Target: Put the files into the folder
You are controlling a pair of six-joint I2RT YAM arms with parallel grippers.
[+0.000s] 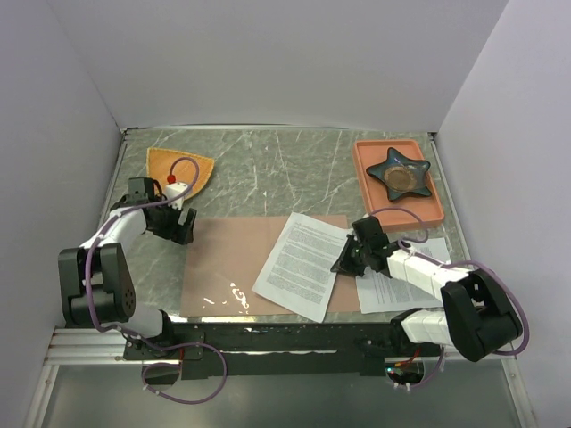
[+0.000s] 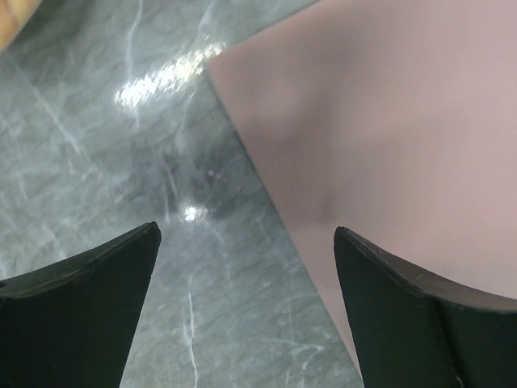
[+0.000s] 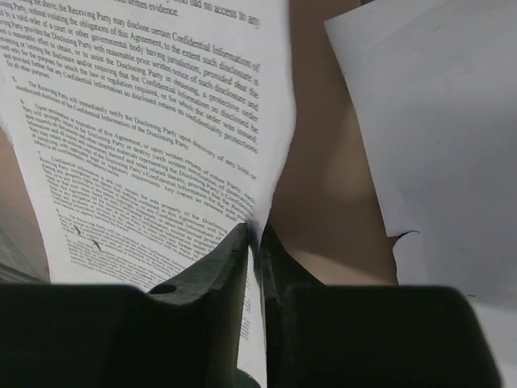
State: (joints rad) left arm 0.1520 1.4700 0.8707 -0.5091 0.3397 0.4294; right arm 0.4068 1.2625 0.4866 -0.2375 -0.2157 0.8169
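The pinkish-brown folder lies open and flat in the middle of the table. One printed sheet of the files rests askew on the folder's right half. My right gripper is shut on that sheet's right edge. In the right wrist view the paper curls up between the closed jaws, with folder card beneath. More white sheets lie to the right, partly under the right arm. My left gripper hangs open and holds nothing, over the folder's far-left corner.
An orange fan-shaped plate sits at the back left, just behind the left wrist. At the back right stands a salmon tray holding a dark star-shaped dish. White walls close in the marble table on three sides.
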